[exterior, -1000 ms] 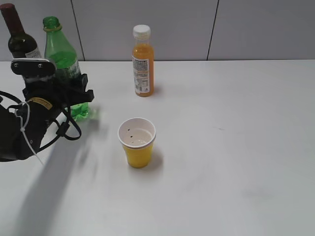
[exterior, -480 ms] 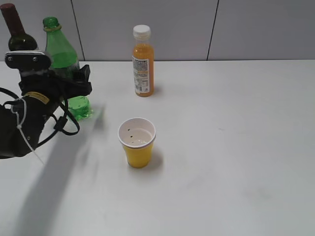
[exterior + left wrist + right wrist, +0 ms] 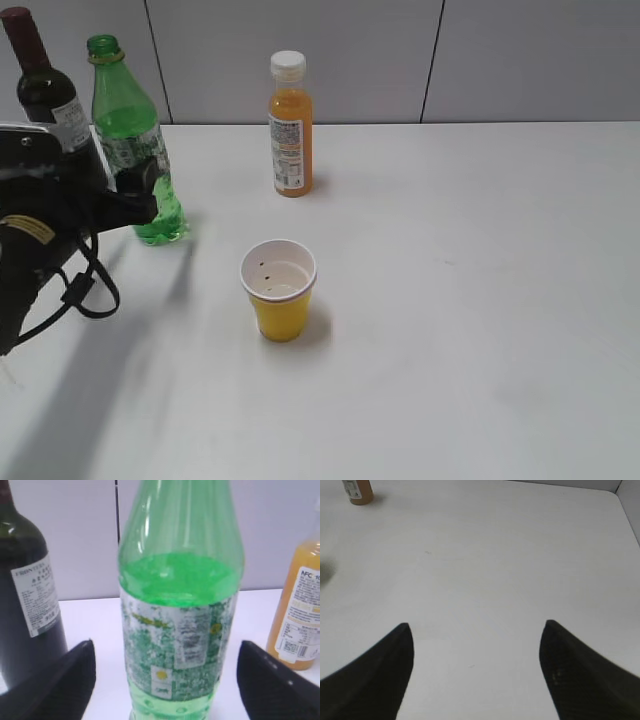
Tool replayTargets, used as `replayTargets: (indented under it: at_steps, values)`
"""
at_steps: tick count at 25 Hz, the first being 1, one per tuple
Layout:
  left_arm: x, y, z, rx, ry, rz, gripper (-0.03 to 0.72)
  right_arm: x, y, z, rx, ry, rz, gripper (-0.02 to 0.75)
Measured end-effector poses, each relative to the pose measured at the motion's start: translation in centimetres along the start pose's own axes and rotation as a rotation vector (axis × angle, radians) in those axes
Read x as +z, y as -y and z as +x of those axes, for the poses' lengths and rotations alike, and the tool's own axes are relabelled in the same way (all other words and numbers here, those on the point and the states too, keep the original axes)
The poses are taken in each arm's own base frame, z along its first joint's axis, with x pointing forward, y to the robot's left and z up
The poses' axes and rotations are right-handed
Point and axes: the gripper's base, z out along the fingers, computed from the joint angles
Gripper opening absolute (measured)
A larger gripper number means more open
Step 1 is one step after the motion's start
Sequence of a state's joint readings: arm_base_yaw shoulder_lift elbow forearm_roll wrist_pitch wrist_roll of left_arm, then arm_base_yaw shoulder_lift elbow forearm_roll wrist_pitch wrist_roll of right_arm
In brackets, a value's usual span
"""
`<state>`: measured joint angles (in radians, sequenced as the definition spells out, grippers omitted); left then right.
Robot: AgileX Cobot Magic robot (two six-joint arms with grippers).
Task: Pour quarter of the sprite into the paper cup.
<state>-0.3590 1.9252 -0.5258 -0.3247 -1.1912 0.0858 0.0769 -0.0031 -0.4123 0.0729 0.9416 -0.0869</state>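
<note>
While your left gripper (image 3: 165, 680) stands spread wide around the sprite (image 3: 130, 150) without touching it — the bottle upright on the desk (image 3: 480, 300), up and left of the paper cup (image 3: 279, 290) — your right gripper (image 3: 476, 670) hangs spread over bare desk.

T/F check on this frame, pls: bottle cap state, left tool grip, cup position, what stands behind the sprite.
1. The sprite has a cap on. True.
2. The left tool is clamped on the sprite. False: its fingers stand apart on either side of the bottle, with gaps showing.
3. The paper cup lies on its side. False: it stands upright, mouth up.
4. The wine bottle stands just left of the sprite. True.
5. The orange juice bottle has a white cap on. True.
6. The right tool holds the cup. False: open over bare table.
</note>
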Motion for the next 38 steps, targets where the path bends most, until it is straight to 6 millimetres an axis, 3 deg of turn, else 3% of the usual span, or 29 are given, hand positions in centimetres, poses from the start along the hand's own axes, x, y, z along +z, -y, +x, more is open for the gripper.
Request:
replayTargets:
  at_steps: [8,19,29,33,38]
  values:
    - [-2.9,-0.8,-2.2,0.073,-0.013,0.004,0.653,0.0,0.0,0.0,0.000,0.000,0.000,0.592]
    - [-5.8,-1.2,-5.8,0.197,-0.168,0.043,0.639,0.0,0.0,0.0,0.000,0.000,0.000,0.592]
    - [-8.7,-2.6,-7.6,0.125,-0.332,0.094,0.622,0.0,0.0,0.0,0.000,0.000,0.000,0.592]
    - [-9.1,-4.0,-7.8,0.126,-0.441,0.108,0.616,0.0,0.0,0.0,0.000,0.000,0.000,0.592]
    - [-8.4,-5.1,-9.7,0.094,-0.536,0.126,0.603,0.0,0.0,0.0,0.000,0.000,0.000,0.592]
